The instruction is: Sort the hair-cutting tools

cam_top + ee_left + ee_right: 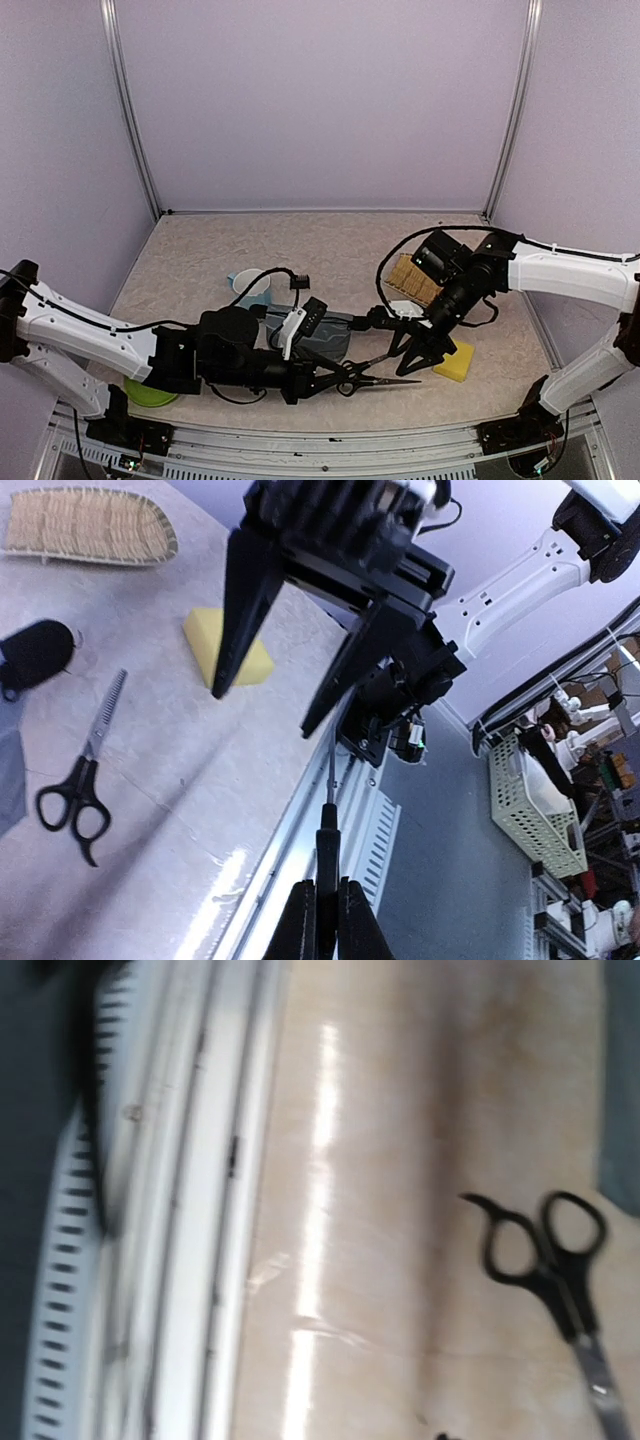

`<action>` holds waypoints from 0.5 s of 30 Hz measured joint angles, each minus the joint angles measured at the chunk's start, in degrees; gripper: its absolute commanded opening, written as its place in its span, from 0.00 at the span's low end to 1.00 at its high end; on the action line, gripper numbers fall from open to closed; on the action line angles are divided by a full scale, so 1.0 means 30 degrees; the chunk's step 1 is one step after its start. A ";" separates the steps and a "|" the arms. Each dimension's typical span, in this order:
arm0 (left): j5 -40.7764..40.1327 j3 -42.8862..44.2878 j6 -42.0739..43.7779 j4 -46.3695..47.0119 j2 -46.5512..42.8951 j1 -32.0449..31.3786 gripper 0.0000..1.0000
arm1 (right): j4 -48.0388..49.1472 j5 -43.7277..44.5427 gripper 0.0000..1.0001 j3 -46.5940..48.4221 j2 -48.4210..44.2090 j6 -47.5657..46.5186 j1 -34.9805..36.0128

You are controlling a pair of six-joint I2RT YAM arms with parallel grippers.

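Now: one pair of scissors clamped, another lying loose

Left end effector (327,920) is closed tight on a pair of scissors (328,845), seen edge-on and held above the tabletop (150,880) near its front edge. Right end effector (262,713) hangs close by the blade's tip, fingers spread apart, gripping nothing. A second pair (78,780), black-handled with a toothed blade, lies flat on the tabletop near the yellow sponge (228,650).
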 measured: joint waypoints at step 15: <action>-0.2470 -0.0452 0.2616 -0.3606 -0.2586 0.0233 0.00 | -0.1333 -0.2871 0.48 0.1122 0.0576 -0.0386 0.0000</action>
